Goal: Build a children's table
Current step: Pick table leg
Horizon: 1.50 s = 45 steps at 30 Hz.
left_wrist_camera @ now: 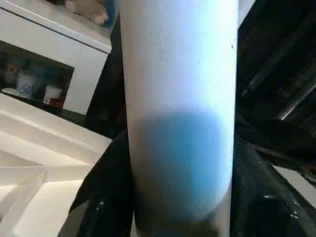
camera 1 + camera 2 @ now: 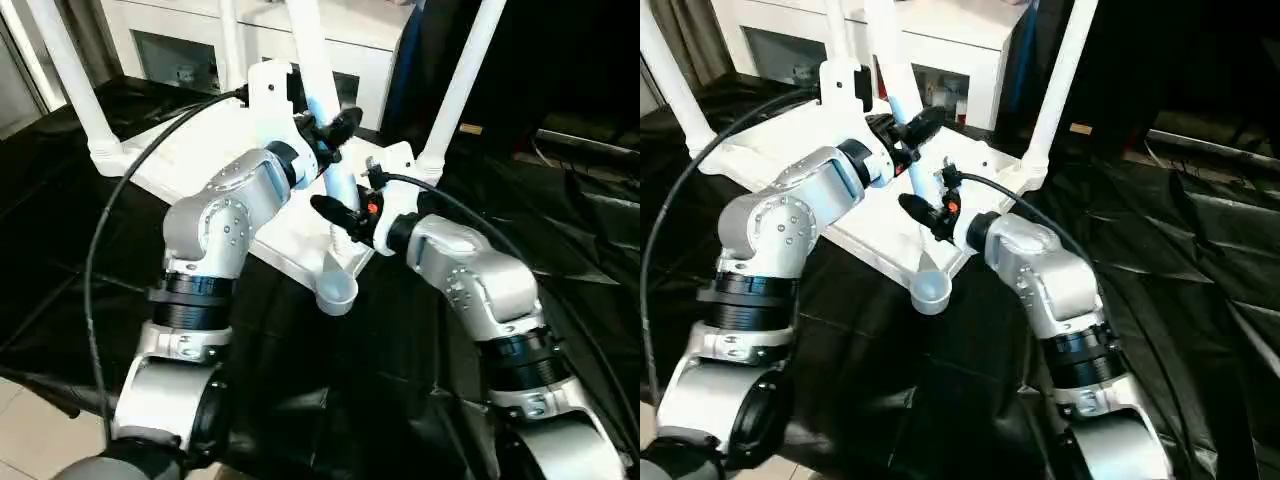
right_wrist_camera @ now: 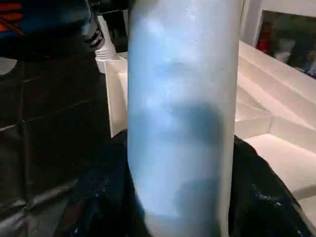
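Upturned tabletop (image 2: 285,235) on black sheeting (image 2: 560,250), three legs (image 2: 455,90) standing in corner sockets. Left gripper (image 2: 335,128) and right gripper (image 2: 335,215) both clasp the fourth leg (image 2: 335,180) near the empty socket (image 2: 338,292). No legible writing. Cabinet (image 2: 360,50) behind holds small items.

— See how the tabletop (image 2: 880,215) lies upside down on the black sheet (image 2: 1160,270), ribs up?

— Yes, with three legs already standing in its corner sockets: one at the far left (image 2: 665,75), one at the back (image 2: 840,35), one at the far right (image 2: 1060,85).

— And the fourth leg (image 2: 902,120)?

— Tilted, between the two arms. The left gripper (image 2: 908,128) clasps it higher up, the right gripper (image 2: 925,215) lower down, black fingers on either side of the tube.

— The near corner socket (image 2: 931,291)?

— Empty, hanging just over the sheet, right below the grippers.

— Behind it all stands a white cabinet (image 2: 940,55) with glass doors.
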### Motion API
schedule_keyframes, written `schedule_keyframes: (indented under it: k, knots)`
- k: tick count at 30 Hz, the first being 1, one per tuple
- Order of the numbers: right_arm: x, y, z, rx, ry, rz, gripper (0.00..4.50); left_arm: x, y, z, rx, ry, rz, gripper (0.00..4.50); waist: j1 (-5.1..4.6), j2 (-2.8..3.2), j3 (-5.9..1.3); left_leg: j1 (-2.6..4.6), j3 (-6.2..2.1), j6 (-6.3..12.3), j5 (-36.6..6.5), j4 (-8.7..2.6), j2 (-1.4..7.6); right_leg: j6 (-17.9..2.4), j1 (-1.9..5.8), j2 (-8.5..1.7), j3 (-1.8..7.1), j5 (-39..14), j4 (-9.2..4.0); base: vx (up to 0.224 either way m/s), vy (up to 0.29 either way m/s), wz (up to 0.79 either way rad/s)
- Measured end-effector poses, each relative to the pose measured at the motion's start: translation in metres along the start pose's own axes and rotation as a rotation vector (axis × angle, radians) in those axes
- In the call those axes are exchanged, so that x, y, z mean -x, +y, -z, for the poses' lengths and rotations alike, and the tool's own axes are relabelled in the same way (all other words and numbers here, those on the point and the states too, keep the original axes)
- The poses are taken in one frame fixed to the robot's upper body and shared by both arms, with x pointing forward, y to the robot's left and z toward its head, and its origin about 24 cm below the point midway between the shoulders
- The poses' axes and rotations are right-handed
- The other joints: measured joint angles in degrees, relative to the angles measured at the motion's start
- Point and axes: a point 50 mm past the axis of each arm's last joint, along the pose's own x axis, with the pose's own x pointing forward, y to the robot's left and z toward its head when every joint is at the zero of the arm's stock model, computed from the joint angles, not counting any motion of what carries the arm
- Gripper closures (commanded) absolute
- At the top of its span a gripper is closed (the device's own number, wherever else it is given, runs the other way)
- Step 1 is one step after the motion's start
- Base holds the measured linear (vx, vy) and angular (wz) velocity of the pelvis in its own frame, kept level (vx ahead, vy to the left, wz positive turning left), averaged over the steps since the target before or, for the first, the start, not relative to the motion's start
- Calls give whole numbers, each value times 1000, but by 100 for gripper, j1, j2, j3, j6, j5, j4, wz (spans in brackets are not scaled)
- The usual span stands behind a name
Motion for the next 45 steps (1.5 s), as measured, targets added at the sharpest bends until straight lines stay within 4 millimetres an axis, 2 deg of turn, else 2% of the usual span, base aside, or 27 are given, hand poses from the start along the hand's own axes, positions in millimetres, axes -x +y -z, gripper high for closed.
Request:
schedule_keyframes:
  k: [4,5,8,10,14,16,18,23,27,42,43,45]
  knots:
    - [0,0,0,9,-9,3,257,0,0,-1,10,-8,5,257,-3,0,0,0,0,0,0,0,0,3,0,0,0,0,0,0,0,0]
    - [0,0,-1,12,-12,3,201,0,0,-1,10,-9,8,257,-3,0,0,0,0,0,0,0,0,3,0,0,0,0,0,0,0,0]
    - [1,0,-4,6,-36,-30,187,2,4,-4,-10,-13,21,259,-11,0,0,0,0,0,0,0,0,6,-2,0,0,0,0,0,0,0]
    - [4,-2,-7,-2,-54,-58,155,5,8,-7,-33,-14,39,260,-14,0,0,1,0,0,0,-1,0,9,-1,1,0,-1,0,0,0,0]
    - [19,-8,-7,-57,40,-218,134,10,2,-9,-76,23,193,260,23,0,0,0,0,1,0,-1,0,0,8,0,1,3,-6,0,0,0]
    - [28,-12,-7,-62,77,-270,107,15,0,-7,-93,49,267,260,15,-1,0,2,1,2,0,-1,0,-4,9,0,2,6,-6,0,0,0]
    - [33,-13,-8,-73,98,-322,99,18,-4,-3,-80,79,338,260,13,-1,1,2,2,2,0,-1,0,-6,7,0,1,7,-5,0,0,0]
    - [47,-9,-15,-76,111,-477,99,30,-16,-4,-83,108,566,260,5,-3,1,7,2,2,0,-1,1,-8,6,0,2,8,-2,0,0,0]
    - [48,-5,-15,-86,127,-513,136,35,-27,-6,-16,81,682,260,6,-3,2,7,3,1,1,-1,1,-16,5,0,1,13,-1,0,0,0]
    - [45,6,-17,-89,102,-568,251,40,-24,-11,25,60,715,261,8,-3,1,9,3,0,1,-1,1,5,6,0,1,1,2,0,0,0]
    - [45,6,-17,-88,100,-565,252,41,-24,-11,23,60,713,226,7,-3,1,9,3,0,1,-1,1,5,5,0,1,1,2,0,0,0]
    - [42,5,-16,-66,87,-517,253,38,-22,-10,10,61,666,191,12,-6,0,10,3,0,1,-1,1,5,7,0,1,1,3,0,0,0]
